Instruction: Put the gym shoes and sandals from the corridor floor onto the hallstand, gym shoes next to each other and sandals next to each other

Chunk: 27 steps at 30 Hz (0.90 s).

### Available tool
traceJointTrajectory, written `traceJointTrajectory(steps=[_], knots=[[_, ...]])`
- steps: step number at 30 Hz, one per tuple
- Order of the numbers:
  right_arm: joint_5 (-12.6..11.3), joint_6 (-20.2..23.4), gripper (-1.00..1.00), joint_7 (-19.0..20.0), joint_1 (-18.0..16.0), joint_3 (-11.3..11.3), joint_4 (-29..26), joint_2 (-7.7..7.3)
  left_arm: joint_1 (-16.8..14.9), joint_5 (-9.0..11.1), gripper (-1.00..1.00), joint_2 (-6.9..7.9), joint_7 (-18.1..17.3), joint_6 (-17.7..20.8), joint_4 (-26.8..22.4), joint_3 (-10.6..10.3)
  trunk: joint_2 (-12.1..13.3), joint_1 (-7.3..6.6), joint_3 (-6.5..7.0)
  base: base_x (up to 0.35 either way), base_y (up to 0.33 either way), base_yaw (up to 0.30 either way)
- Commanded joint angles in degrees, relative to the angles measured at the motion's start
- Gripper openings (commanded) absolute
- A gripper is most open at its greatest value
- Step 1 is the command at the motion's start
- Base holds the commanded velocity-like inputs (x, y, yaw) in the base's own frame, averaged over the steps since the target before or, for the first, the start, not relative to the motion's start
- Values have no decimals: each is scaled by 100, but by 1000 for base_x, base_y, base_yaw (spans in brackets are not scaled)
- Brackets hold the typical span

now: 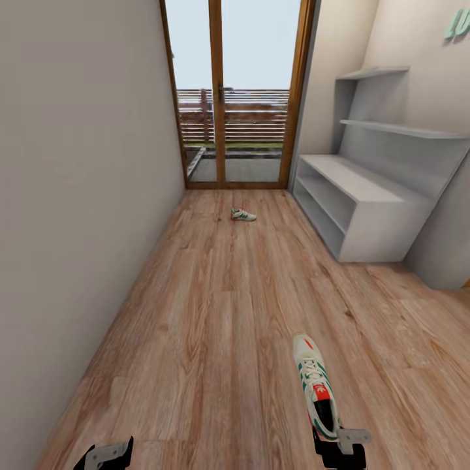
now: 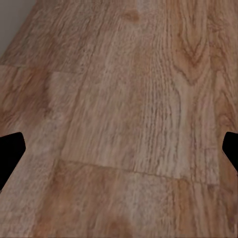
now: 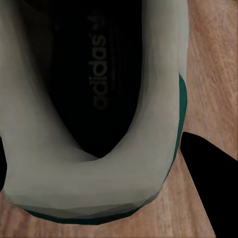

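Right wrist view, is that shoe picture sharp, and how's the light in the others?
Right wrist view: the gym shoe heel looms soft and blurred, insole lettering legible. Head view: even light, bright glass door, faint shadows. Left wrist view: floor grain slightly blurred.

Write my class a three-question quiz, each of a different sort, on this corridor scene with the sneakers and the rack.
1. True or false: the white-grey shoe rack with open shelves holds a shoe.
2. Which part of the near white sneaker with green stripes lies between the fingers of the right gripper?
A. toe
B. heel
C. laces
3. Fill in: the far white sneaker lies on the wood-plank ____ near the glass door with a brown wooden frame.

Key
1. False; its shelves look bare.
2. B; the right wrist view shows the heel end and dark insole.
3. floor
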Motion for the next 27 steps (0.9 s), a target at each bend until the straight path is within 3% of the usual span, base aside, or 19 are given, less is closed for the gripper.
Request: traceJointTrajectory(steps=[1, 27], knots=[[60, -17, -100, -22, -4, -39, 4, 1, -3, 55, 100, 0, -37, -12, 4, 4, -2, 2, -5, 336, 0, 0], [58, -17, -100, -22, -4, -39, -4, 6, -3, 55, 100, -1, -37, -13, 1, 8, -2, 2, -5, 336, 0, 0]])
